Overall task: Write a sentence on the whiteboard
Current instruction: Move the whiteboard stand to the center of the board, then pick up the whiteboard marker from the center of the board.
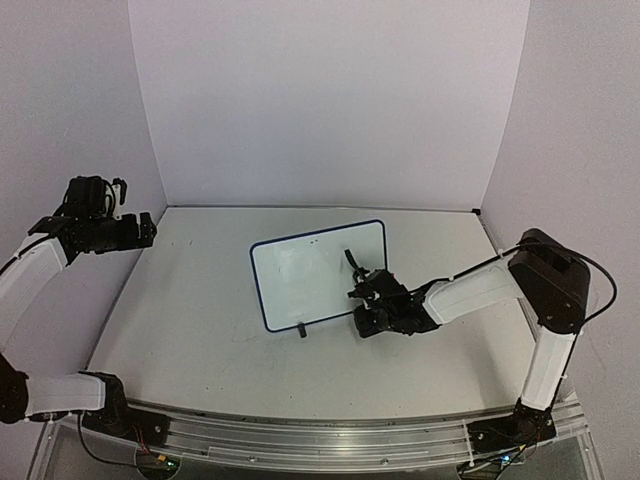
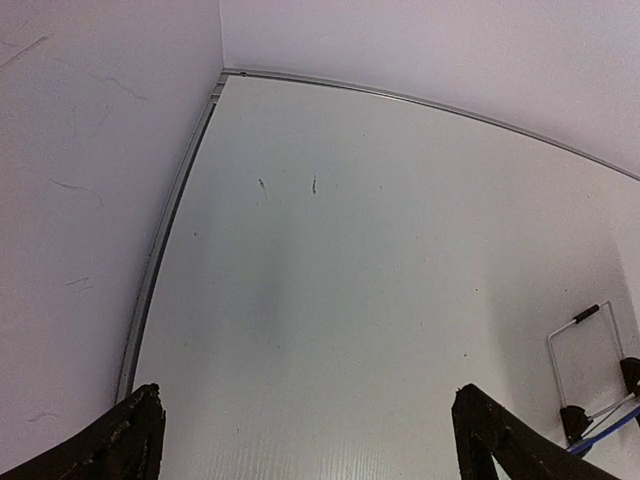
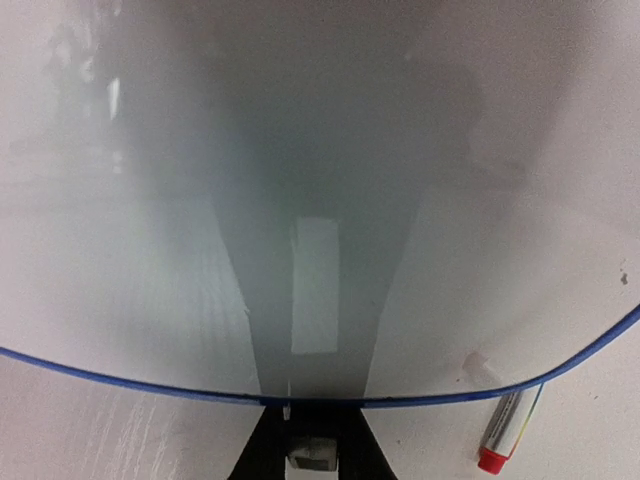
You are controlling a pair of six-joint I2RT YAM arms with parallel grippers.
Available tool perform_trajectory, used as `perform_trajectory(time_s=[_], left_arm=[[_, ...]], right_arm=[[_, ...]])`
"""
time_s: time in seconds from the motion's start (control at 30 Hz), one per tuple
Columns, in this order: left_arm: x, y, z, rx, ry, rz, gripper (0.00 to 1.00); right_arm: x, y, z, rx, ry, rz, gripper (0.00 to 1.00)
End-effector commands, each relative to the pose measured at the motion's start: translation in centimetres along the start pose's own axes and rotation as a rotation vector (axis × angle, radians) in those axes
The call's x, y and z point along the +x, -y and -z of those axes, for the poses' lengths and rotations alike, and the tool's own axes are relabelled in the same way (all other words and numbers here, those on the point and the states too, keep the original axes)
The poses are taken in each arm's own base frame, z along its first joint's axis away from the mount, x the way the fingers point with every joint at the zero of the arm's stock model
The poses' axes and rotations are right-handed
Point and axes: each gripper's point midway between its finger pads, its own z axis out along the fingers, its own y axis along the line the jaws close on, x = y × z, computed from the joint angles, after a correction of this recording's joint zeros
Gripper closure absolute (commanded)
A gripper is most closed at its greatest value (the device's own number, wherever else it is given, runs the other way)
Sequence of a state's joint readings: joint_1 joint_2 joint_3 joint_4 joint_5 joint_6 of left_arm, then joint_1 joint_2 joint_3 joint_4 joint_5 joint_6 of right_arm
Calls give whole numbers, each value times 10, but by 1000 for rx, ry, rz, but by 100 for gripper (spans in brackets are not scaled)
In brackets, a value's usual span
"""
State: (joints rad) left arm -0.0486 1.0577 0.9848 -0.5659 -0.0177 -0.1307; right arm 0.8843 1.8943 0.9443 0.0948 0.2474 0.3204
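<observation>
The whiteboard [image 1: 310, 275] lies in the middle of the table, white with a thin blue frame. No writing shows on it, so the sentence is not in view. My right gripper [image 1: 362, 298] is at the board's near right corner. In the right wrist view the board [image 3: 150, 250] fills the frame, and the right gripper [image 3: 310, 425] has its jaws closed together against the blue frame. A marker [image 3: 507, 432] with a red cap lies on the table just outside the frame, to the right of the fingers. My left gripper [image 1: 148, 228] is raised at the far left, open and empty [image 2: 307, 395].
One black foot [image 1: 301, 330] sticks out from the board's near edge. A small dark piece [image 1: 350, 260] stands over the board beside the right gripper. White walls enclose the table on the left, back and right. The left wrist view shows mostly bare tabletop [image 2: 350, 250].
</observation>
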Motion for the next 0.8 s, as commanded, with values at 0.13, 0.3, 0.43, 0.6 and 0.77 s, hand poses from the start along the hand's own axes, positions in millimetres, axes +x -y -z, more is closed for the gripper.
perform_trajectory(time_s=[0.13,0.3,0.43,0.6,0.77], left_arm=[[-6,2,0,15,25,3,1],[-7,2,0,14,28,1,0],[-7,2,1,14,29,0,1],[-11,3,4,18,47,6,1],[-14,3,7,20,63,4,1]], right_arm=[[1,1,59,-108,20,-89,38],[1,37,99,-15,41,-165,37],[5,64,104,27,-9,-233,42],[11,77,88,-14,-95,-286,49],[4,75,70,-55,-145,-292,55]])
